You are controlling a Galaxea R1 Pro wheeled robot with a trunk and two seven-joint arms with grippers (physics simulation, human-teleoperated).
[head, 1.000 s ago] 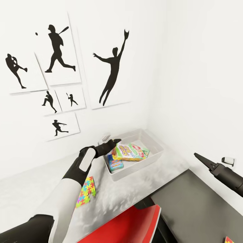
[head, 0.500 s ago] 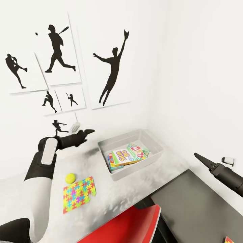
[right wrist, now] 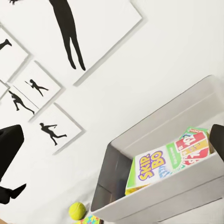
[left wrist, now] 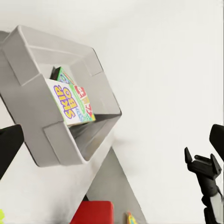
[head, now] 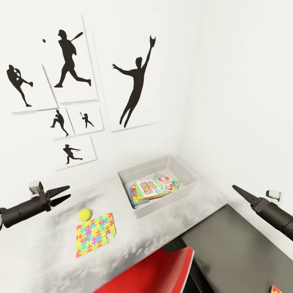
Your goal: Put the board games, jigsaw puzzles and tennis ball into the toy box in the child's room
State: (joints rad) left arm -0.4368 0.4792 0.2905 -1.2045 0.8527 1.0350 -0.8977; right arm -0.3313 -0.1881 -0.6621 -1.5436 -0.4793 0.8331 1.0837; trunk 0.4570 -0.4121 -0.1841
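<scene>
The grey toy box (head: 185,189) sits on the light grey part of the worktop (head: 162,228), near the white wall corner. Inside it lie flat board games (head: 154,186): a white-topped box with big yellow letters on top, a green and red one beside it, overlapping. A jigsaw puzzle (head: 95,234) of pink, yellow, green and blue pieces lies flat on the worktop, well apart from the toy box. The yellow-green tennis ball (head: 85,214) rests just beside the puzzle's far edge.
</scene>
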